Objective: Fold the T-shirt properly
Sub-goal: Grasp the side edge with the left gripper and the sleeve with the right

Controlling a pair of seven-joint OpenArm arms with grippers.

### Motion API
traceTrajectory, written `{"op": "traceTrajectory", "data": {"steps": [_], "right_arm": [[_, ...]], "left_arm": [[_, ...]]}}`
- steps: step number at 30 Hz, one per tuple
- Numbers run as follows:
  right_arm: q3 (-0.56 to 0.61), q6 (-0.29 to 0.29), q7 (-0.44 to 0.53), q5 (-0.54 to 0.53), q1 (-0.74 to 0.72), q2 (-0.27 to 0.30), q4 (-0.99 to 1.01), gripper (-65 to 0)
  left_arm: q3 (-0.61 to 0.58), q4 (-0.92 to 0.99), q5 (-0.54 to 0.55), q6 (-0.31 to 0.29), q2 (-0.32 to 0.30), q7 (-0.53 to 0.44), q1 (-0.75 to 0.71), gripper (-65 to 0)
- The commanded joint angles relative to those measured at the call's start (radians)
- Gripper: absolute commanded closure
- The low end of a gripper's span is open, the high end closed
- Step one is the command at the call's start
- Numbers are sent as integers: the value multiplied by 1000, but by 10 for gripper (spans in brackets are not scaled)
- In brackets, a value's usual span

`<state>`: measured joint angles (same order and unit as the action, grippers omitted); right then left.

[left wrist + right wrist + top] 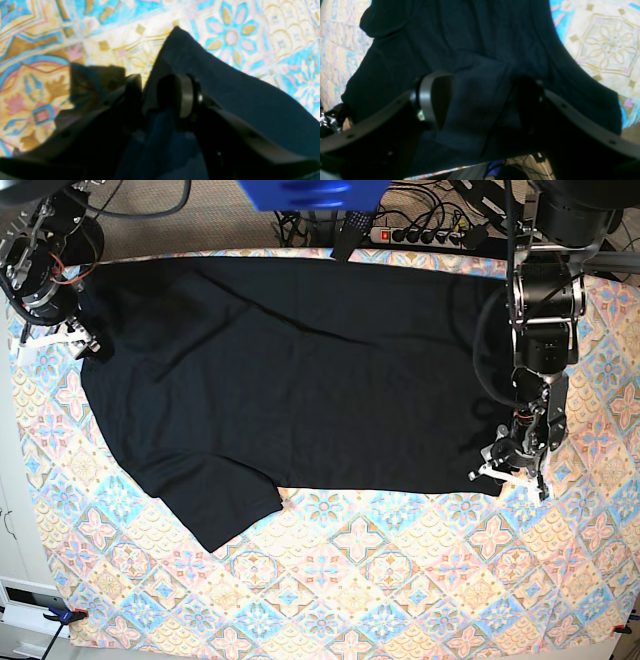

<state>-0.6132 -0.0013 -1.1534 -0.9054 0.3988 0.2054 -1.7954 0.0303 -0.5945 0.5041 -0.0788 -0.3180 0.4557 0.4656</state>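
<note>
T-shirt (300,380) lies lengthwise between both arms; left gripper (150,97) is part open around its corner, right gripper (480,100) is open above the cloth.

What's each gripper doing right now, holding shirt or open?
Left gripper: part open around a corner of the T-shirt.
Right gripper: jaws stand wide, nothing between them.

Plain black T-shirt (300,370), tablecloth (400,580) in blue, yellow and pink floral tile pattern
</note>
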Motion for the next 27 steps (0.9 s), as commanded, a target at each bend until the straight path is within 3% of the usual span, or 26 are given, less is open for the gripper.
{"op": "traceTrajectory", "data": {"steps": [1,11,13,15,22,25,27], "right_arm": [[-6,7,11,-14,-2,18,-17,-427],[-6,7,11,-14,-4,18,-17,-427],[-6,7,11,-14,-4,18,-17,-427],[-6,7,11,-14,-5,18,-17,-427],[-6,7,11,-14,-10,18,-17,-427],[6,7,10,-14,-34,19,-17,-427],[55,7,10,-14,-70,50,-17,-427]], "left_arm": [[1,-5,9,-9,0,21,17,-220],[-2,-9,9,-19,26,22,-9,-195],[-2,-9,9,-51,26,22,-12,-121],[3,-9,9,-72,26,22,-15,0],[4,-35,11,-78,1,22,-38,0],[4,-216,11,-78,-8,22,-130,0],[4,-330,11,-78,-30,36,-189,0]]}}
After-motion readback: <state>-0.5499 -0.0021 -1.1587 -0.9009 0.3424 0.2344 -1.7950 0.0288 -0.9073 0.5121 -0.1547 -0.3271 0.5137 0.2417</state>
